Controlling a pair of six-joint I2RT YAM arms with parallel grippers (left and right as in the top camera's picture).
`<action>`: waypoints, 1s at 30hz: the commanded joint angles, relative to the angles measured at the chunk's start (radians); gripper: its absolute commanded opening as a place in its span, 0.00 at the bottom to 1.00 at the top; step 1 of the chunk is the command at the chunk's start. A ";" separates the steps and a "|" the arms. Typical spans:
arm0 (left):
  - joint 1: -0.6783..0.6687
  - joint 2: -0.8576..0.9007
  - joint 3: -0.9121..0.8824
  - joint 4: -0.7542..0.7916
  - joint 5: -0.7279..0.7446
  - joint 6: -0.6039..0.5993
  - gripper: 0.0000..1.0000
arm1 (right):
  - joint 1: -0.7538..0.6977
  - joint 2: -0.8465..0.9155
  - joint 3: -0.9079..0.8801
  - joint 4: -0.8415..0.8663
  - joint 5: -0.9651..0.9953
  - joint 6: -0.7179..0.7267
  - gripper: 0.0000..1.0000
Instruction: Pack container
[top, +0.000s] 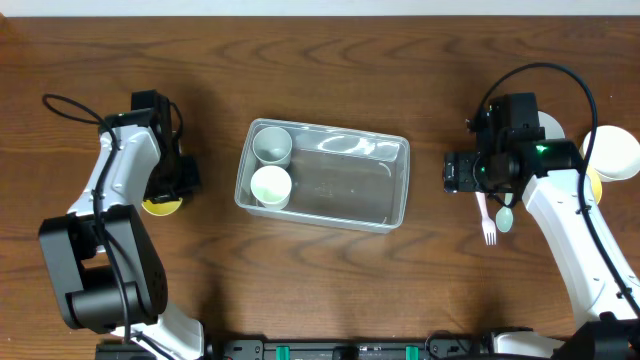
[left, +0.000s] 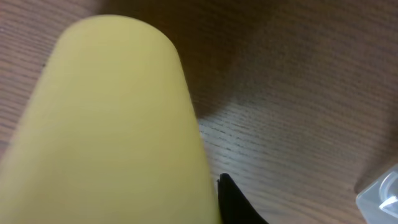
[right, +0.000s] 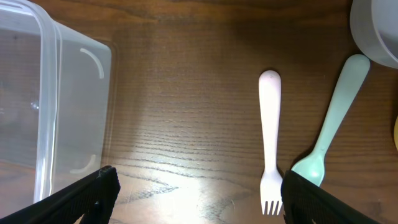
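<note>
The clear container (top: 404, 190) stands mid-table with a grey cup (top: 272, 144) and a white cup (top: 270, 186) in its left end. My left gripper (top: 170, 188) is left of it, shut on a yellow cup (top: 158, 207). That cup fills the left wrist view (left: 106, 124), with one black finger (left: 236, 202) against its side and the other finger hidden. My right gripper (top: 458, 172) is open and empty just right of the container. In the right wrist view its jaws (right: 199, 199) span bare wood between the container (right: 46, 93) and a pink fork (right: 270, 137).
The pink fork (top: 484, 215) and a mint spoon (top: 505, 216) lie side by side under my right arm; the spoon also shows in the right wrist view (right: 329, 124). A white bowl (top: 615, 152), a yellow item (top: 595, 186) and a pale bowl (top: 549, 126) sit at the far right.
</note>
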 joint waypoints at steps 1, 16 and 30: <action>0.006 -0.002 0.002 -0.004 -0.002 -0.005 0.13 | 0.006 0.003 0.013 -0.001 -0.003 0.000 0.85; 0.006 -0.030 0.006 -0.005 -0.003 -0.005 0.06 | 0.006 0.003 0.013 0.000 -0.003 0.000 0.85; 0.006 -0.143 0.007 -0.010 -0.006 -0.006 0.06 | 0.006 0.003 0.013 0.000 -0.003 0.000 0.85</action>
